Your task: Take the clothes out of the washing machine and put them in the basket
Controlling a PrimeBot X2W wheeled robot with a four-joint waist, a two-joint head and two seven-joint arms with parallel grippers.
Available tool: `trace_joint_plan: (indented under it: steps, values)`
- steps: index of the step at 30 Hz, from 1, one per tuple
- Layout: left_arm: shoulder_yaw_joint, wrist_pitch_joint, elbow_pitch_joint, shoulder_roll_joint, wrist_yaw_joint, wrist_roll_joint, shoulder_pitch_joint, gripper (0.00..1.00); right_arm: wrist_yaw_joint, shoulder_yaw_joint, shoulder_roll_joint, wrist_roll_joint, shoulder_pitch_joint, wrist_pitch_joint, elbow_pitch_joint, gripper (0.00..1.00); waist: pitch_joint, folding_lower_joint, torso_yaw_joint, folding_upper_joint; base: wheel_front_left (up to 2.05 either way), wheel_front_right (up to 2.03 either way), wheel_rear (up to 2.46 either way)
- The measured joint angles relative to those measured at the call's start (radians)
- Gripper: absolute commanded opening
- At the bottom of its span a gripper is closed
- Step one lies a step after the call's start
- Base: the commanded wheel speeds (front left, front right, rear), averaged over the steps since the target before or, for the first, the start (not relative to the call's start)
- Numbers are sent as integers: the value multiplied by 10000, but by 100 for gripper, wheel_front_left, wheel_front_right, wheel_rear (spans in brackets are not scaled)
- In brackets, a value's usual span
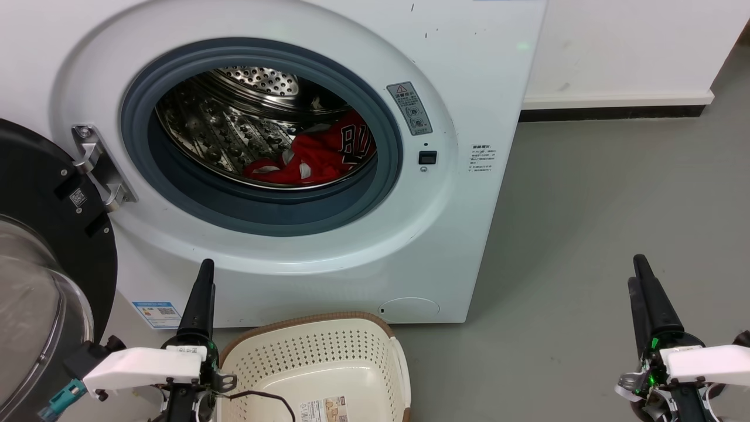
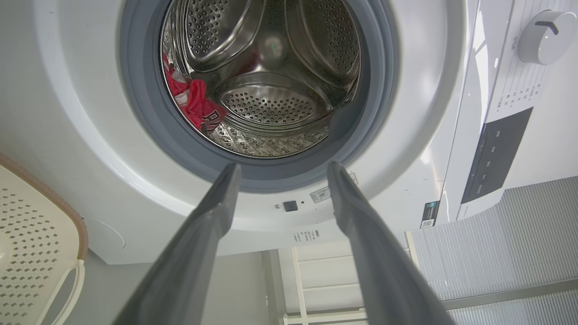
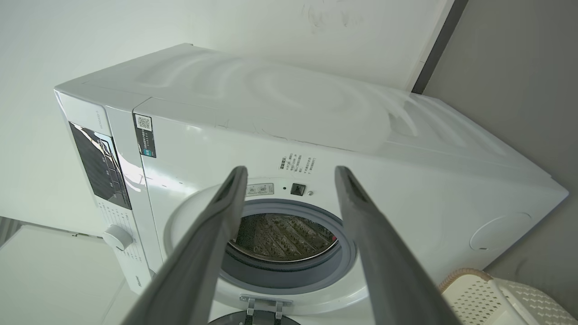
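Observation:
The white washing machine [image 1: 469, 88] stands with its door open. The red clothes [image 1: 316, 155] lie low at the right of the steel drum, and in the left wrist view the clothes [image 2: 194, 97] sit at the drum's left wall. The cream basket [image 1: 316, 363] stands on the floor in front of the machine, with only a paper label inside. My left gripper [image 1: 205, 275] hangs just left of the basket, below the door ring, and is open [image 2: 282, 169] with nothing between its fingers. My right gripper [image 1: 636, 271] is far right over the floor, open [image 3: 290, 170] and empty.
The black-framed glass door [image 1: 35, 264] is swung open at the left, close to my left arm. Grey floor [image 1: 586, 234] spreads to the right of the machine up to a white wall with a dark skirting. The basket's rim [image 2: 76, 225] shows at the left wrist view's left edge.

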Motion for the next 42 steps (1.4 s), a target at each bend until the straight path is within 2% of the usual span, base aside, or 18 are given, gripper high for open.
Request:
trace_joint_plan:
  steps: [1,8,14,27,42]
  values:
    - [-17,-100,-163,0,0,387,-1,100,0,21,2,-573,52,-92,-173,100,4,0,-5,0,0,0,0]
    - [-132,-385,-616,2,29,1894,-2,100,0,142,4,-2633,142,-362,-832,100,7,0,-28,0,0,0,0]
    - [-337,-604,-851,2,117,3177,24,100,-2,238,6,-4033,372,-554,-1162,100,-19,0,-45,0,0,0,0]
    - [-675,-1043,-1246,6,213,6038,215,100,0,385,6,-6272,711,-652,-1753,100,-65,0,-35,0,0,0,0]
    - [-884,-1501,-1490,12,349,7967,399,100,-2,608,6,-8450,1022,-648,-2341,100,-107,0,10,0,0,0,0]
